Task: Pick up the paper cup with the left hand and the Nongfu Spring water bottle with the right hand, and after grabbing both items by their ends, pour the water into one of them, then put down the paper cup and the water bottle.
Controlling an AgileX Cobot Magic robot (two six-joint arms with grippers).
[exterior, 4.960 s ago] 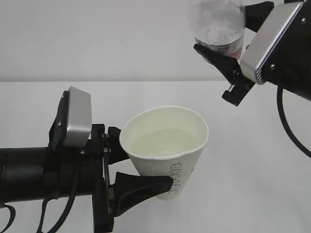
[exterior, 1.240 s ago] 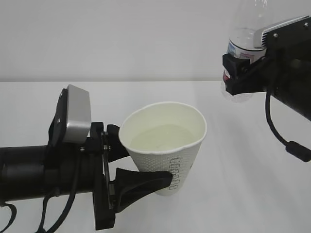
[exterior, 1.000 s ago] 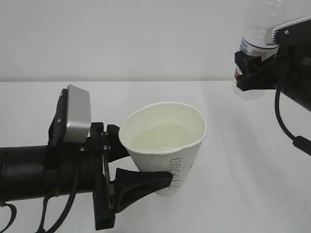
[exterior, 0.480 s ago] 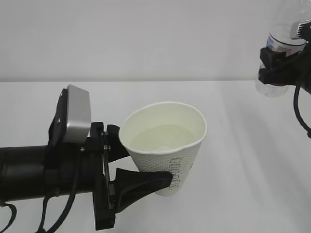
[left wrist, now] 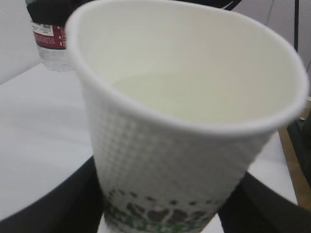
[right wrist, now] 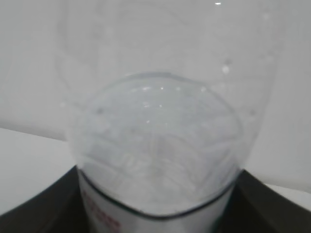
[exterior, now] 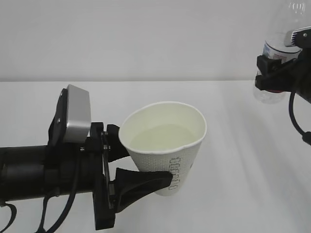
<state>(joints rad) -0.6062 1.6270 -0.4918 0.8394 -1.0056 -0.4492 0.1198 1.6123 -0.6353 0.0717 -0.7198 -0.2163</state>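
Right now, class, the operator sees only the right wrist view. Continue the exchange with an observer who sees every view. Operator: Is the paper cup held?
Observer: Yes, the left hand grips the paper cup low on its wall.
Operator: Any water in it?
Observer: Yes, water sits well below the rim.
Operator: Where is my water bottle relative to the cup?
Observer: The water bottle stands upright in the right hand, off to the cup's right, apart from it.
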